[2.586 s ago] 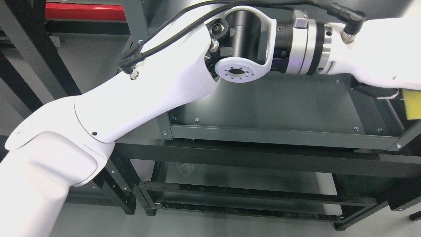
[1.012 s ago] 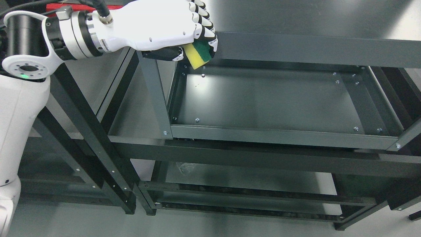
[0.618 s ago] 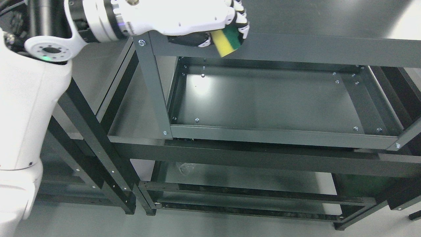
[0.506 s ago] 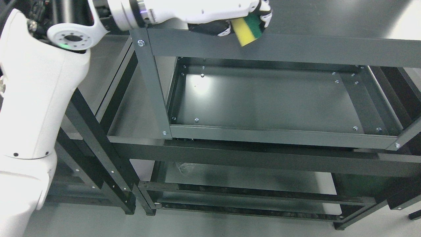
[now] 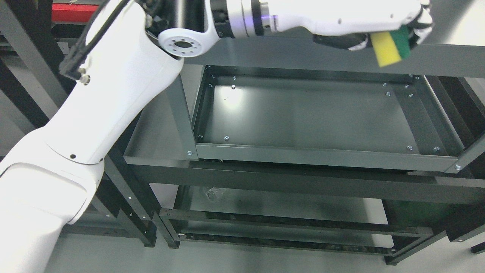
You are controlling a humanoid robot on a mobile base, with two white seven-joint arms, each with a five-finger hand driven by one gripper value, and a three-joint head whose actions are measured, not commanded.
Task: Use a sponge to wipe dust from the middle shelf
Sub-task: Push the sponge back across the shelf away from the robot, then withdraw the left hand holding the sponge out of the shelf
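My left hand [image 5: 394,28] reaches across the top of the picture to the upper right and is shut on a yellow and green sponge [image 5: 390,47]. The sponge is in front of the upper front rail [image 5: 295,57] of the dark grey metal rack, above the right end of the middle shelf [image 5: 303,113]. The shelf is a flat grey panel with a raised rim and small screws at its corners. My left arm [image 5: 113,98] runs from the lower left up to the top. The right arm does not show.
A lower shelf [image 5: 288,208] lies beneath the middle one. The rack's upright post [image 5: 182,113] stands at the shelf's front left corner. A second dark rack frame [image 5: 22,68] stands at the left, with a red bar [image 5: 75,11] behind it.
My left hand has carried the sponge from near the middle of the picture to the right along the upper front rail, and slightly up. The arm has swung to the right.
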